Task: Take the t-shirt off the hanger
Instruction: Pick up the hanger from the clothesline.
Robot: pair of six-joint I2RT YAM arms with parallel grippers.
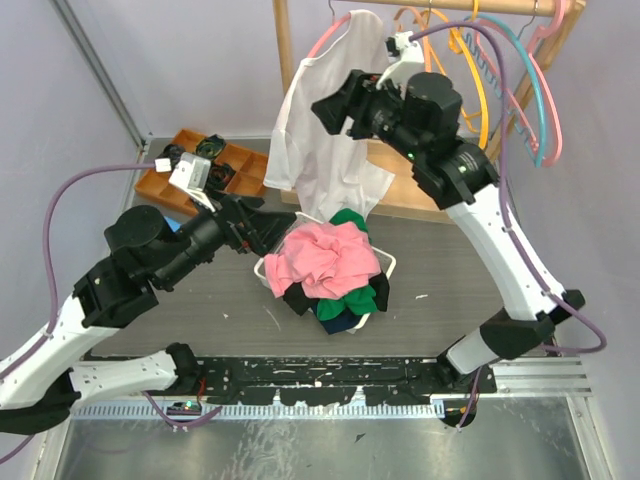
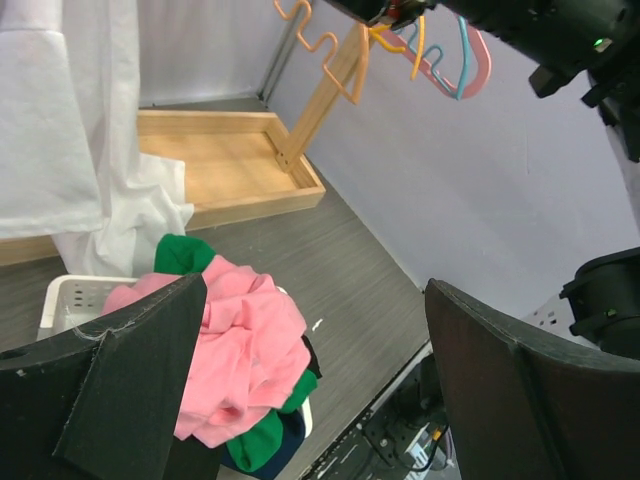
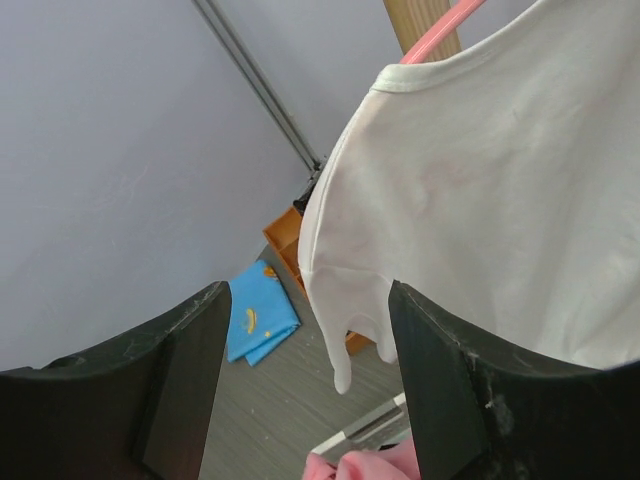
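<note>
A white t-shirt (image 1: 325, 130) hangs on a pink hanger (image 1: 328, 38) from the wooden rail, its hem bunched on the rack's base. My right gripper (image 1: 338, 100) is open, level with the shirt's upper front. In the right wrist view, the t-shirt (image 3: 490, 190) and the pink hanger (image 3: 432, 38) fill the upper right. A sleeve hangs beyond the gap of the right gripper (image 3: 310, 375), with nothing held. My left gripper (image 1: 275, 228) is wide open beside the basket. In the left wrist view, the left gripper (image 2: 315, 380) is empty and the t-shirt (image 2: 75, 130) hangs at far left.
A white basket (image 1: 385, 262) in the middle holds a pink garment (image 1: 325, 260) over green and dark ones. An orange compartment tray (image 1: 245, 170) sits at back left. A blue cloth (image 3: 260, 312) lies beside it. Orange, blue and pink empty hangers (image 1: 500, 70) hang at right. The wooden rack base (image 2: 225, 165) lies behind.
</note>
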